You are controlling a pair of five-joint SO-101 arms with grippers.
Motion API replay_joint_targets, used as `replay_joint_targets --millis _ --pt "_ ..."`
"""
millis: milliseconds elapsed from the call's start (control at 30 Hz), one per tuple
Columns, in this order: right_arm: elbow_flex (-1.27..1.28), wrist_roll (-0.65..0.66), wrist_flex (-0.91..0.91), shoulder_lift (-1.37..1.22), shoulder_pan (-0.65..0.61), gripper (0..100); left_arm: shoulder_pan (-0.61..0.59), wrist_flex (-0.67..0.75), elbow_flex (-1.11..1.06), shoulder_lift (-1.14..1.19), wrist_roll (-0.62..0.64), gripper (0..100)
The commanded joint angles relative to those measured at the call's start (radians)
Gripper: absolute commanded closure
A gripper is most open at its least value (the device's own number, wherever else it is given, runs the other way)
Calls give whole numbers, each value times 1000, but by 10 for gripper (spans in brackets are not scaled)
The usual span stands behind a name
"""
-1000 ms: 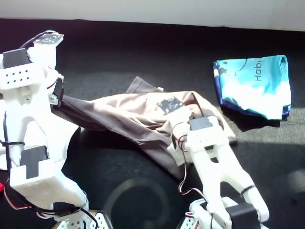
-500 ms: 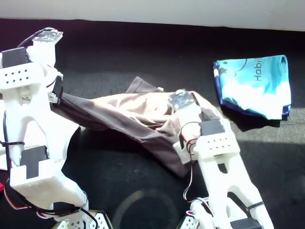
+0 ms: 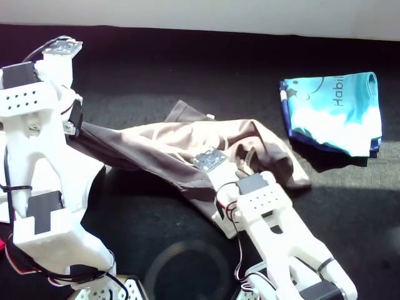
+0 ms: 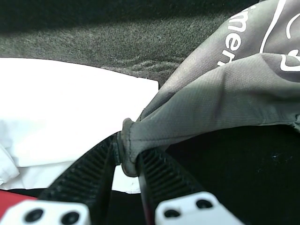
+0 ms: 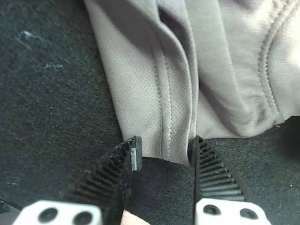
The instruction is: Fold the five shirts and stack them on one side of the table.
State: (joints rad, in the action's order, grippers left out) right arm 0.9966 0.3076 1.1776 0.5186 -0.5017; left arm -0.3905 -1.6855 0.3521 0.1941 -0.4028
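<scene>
1. More than two shirts are in sight. A grey shirt [image 3: 175,147] lies crumpled and stretched across the middle of the dark desk [image 3: 156,75]. A teal shirt [image 3: 331,112], with white and dark blue in it, lies folded at the far right, well apart from the grey one.
2. Two white arms are at the near edge: the left arm [image 3: 37,156] on the left, the right arm [image 3: 262,200] near the centre.
3. The left arm rises tall and bends over the left end of the grey shirt. Its left claw [image 4: 127,157] is pinched tight on a bunched corner of the grey shirt [image 4: 211,108], with the cloth drawn taut away from the ribbed fingers [image 4: 89,173].
4. Just beside that claw lies a white shirt [image 4: 70,108] on the desk.
5. The right arm leans forward and low over the near edge of the grey shirt, a little right of its middle.
6. The right claw [image 5: 164,149] is parted moderately. Its two black fingertips stand on either side of a stitched hem of the grey shirt [image 5: 211,70], down close to the desk [image 5: 47,93], with nothing gripped.
7. The grey shirt carries white lettering and line art near the left claw. The teal shirt carries dark lettering on its far right part.
</scene>
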Motion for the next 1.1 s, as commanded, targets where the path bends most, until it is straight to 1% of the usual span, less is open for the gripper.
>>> replay_joint_targets --millis 0,100,133,167,200,233,267,300,367,400,500,633,700,800,933,1067 --pt "21 3 -39 -7 -12 822 2 11 39 -15 -8 991" --pt "62 3 -93 -7 -12 830 -1 11 39 -18 -8 991" --pt "74 3 -107 -7 -12 856 -1 9 39 -18 -8 991" --pt "82 3 -116 -7 -12 906 -1 9 39 -18 -8 991" --pt "84 3 -119 -7 -10 976 -1 8 39 -18 -8 991" --pt "81 3 -113 -4 -8 998 -1 6 39 -18 -8 991" --pt "79 3 -105 7 2 981 -1 5 39 -18 -8 991" --pt "65 5 -93 7 22 995 -1 5 36 -18 -8 991" --pt "-12 9 -58 7 88 991 -1 3 31 -18 -8 991" --pt "-68 14 -28 8 139 992 -1 3 31 -18 -8 991" --pt "-283 92 61 8 278 992 4 -15 41 -19 -8 991" --pt "-633 106 162 8 432 992 4 -54 47 -21 -8 991" --pt "-791 107 189 7 469 992 4 -60 68 -45 -8 991" --pt "-981 107 208 7 487 992 27 -72 113 -136 -6 991" --pt "-1185 107 222 7 512 992 70 -75 124 -328 -6 992" --pt "-1426 109 308 7 559 992 74 -75 124 -532 -3 992"
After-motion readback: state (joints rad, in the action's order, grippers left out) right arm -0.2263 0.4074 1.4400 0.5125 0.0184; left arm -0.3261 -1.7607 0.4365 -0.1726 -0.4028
